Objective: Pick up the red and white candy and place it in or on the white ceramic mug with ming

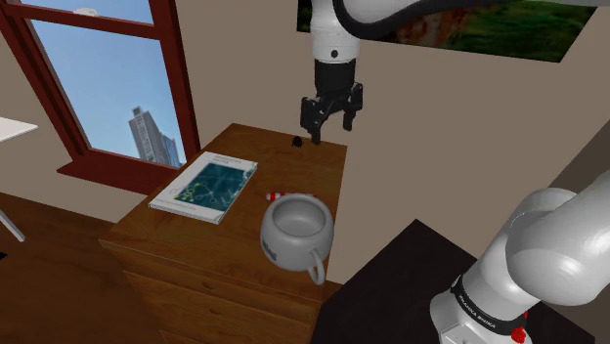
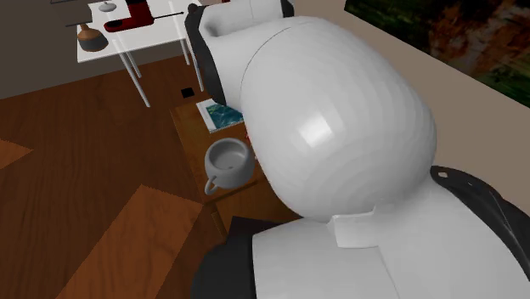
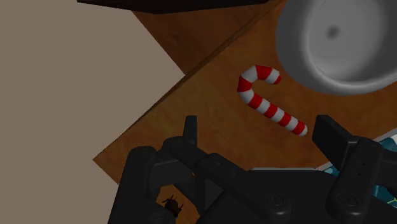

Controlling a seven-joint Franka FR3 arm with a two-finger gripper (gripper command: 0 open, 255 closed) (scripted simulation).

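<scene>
Hovering above the far end of the dresser (image 1: 196,249), my gripper (image 1: 330,132) has its fingers spread, empty. I see the candy (image 3: 270,109) flat on the wood, just beside the mug (image 1: 283,246), near the book (image 1: 205,186).

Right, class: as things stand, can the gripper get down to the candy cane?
Probably yes: the gripper hangs open above the dresser top, and nothing covers the candy cane, which lies flat. The mug close beside its hook may crowd one finger.
</scene>
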